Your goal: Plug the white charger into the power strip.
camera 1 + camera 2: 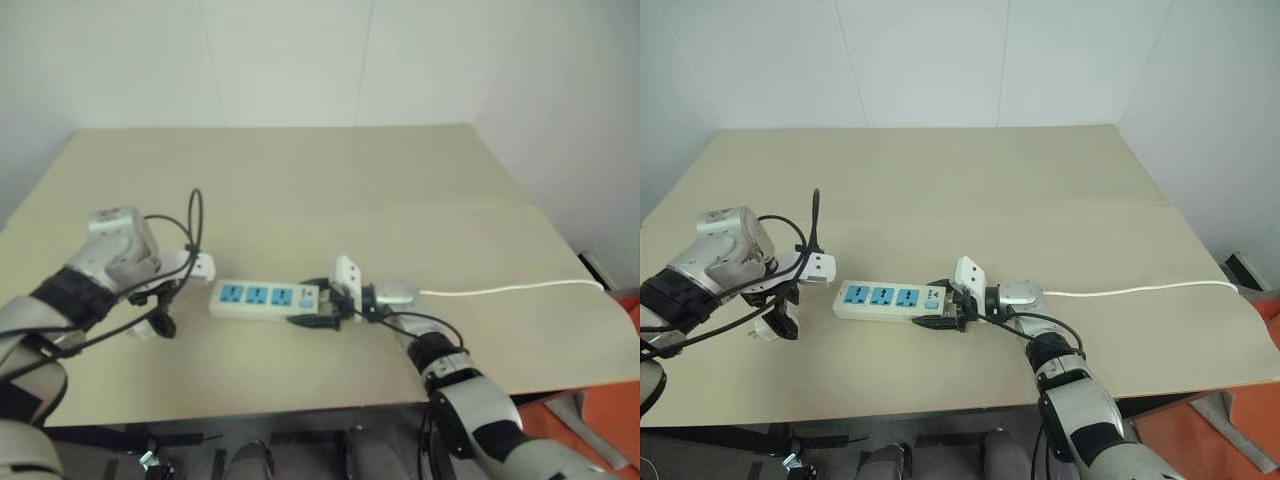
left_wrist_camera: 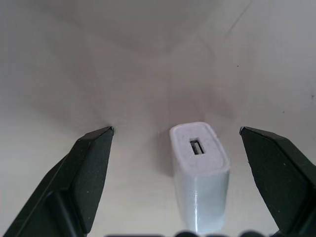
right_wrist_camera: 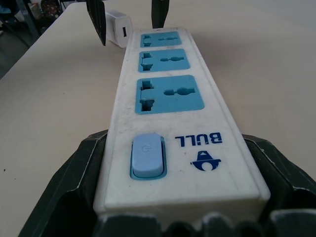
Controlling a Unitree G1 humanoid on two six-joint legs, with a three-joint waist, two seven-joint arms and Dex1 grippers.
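On the tan table (image 1: pixel 400 200), the left gripper (image 2: pixel 175 143) hangs spread wide over the white charger (image 2: pixel 200 170), while the right gripper (image 3: pixel 177 153) clamps the power strip (image 3: pixel 173 113).

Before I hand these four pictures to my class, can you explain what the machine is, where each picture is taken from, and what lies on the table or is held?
It is a two-armed robot. The two wide pictures come from cameras in its head, looking down at a table. The two close pictures come from cameras on its wrists, looking along each claw. On the table lies a power strip with three blue sockets and a cord. The right claw grips the strip's switch end, a finger on each side. The left claw points down with its fingers wide open on either side of a small white charger, which lies on the table, not held and not yet plugged in.
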